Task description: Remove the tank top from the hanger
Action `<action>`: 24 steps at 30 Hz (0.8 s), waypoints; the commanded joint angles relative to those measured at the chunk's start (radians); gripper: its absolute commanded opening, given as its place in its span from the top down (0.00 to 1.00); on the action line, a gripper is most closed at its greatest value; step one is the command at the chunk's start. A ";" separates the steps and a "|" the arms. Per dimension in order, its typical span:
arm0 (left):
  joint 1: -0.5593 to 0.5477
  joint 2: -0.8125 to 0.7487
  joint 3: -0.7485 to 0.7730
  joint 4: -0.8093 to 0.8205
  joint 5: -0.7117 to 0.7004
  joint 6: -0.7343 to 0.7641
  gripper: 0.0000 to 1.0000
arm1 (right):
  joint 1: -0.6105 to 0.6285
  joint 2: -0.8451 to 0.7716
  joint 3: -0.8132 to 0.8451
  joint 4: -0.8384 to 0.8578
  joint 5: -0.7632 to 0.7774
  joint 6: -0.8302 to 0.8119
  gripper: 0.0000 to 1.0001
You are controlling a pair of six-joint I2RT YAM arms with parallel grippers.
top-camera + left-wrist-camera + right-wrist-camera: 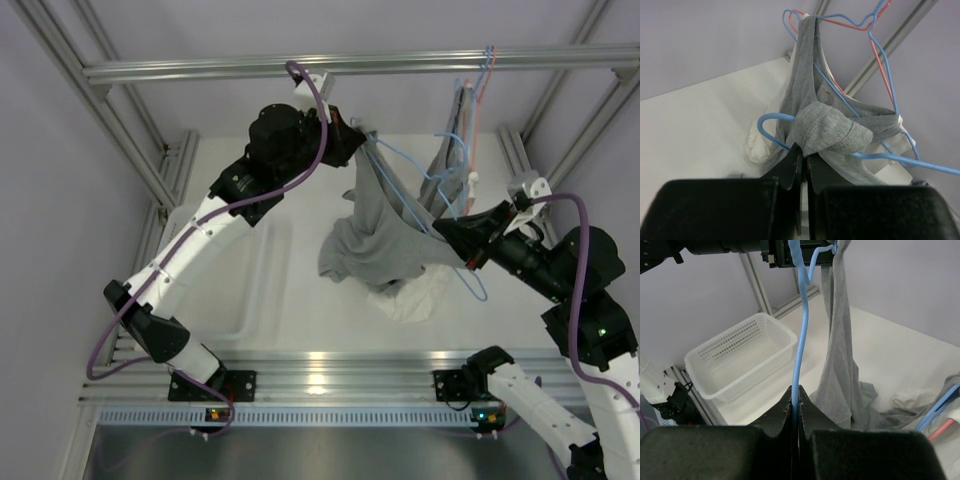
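A grey tank top (pixel 380 235) hangs from a blue wire hanger (pixel 420 205), its lower part pooled on the white table. My left gripper (pixel 362 138) is shut on a strap of the tank top (pixel 827 132) and holds it up high. That strap is wrapped over the blue hanger (pixel 772 131). My right gripper (pixel 462 250) is shut on the hanger's wire (pixel 801 335), which runs up from between the closed jaws. The grey cloth (pixel 840 365) drapes down just right of that wire.
A white garment (pixel 415 298) lies under the grey one. More hangers, blue and red (pixel 478 90), hang from the overhead rail (pixel 350 65). A white perforated basket (pixel 740 357) sits on the table's left side. Aluminium frame posts (pixel 120 150) stand around the table.
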 commanded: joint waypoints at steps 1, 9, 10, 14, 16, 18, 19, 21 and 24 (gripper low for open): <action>0.008 -0.008 -0.001 0.079 0.047 0.008 1.00 | -0.004 -0.020 0.059 0.045 0.019 0.015 1.00; 0.008 0.005 -0.017 0.079 0.043 0.013 0.89 | -0.004 -0.028 0.054 0.043 0.055 0.014 1.00; 0.008 0.004 -0.018 0.081 0.044 0.013 0.86 | -0.004 -0.028 0.054 0.043 0.058 0.011 1.00; 0.008 -0.001 -0.020 0.081 0.053 0.020 0.80 | -0.004 -0.025 0.057 0.043 0.072 0.014 1.00; 0.008 -0.004 -0.024 0.081 0.064 0.022 0.72 | -0.004 -0.026 0.057 0.043 0.091 0.018 1.00; 0.008 -0.007 -0.035 0.081 0.067 0.019 0.72 | -0.002 -0.022 0.057 0.043 0.091 0.018 1.00; 0.008 -0.007 -0.035 0.079 0.070 0.019 0.94 | -0.004 -0.022 0.056 0.045 0.089 0.020 1.00; 0.008 -0.008 -0.049 0.081 0.060 0.014 0.96 | -0.002 -0.022 0.055 0.043 0.104 0.023 1.00; 0.008 -0.018 -0.063 0.085 0.058 0.014 0.94 | -0.004 -0.017 0.055 0.043 0.106 0.021 1.00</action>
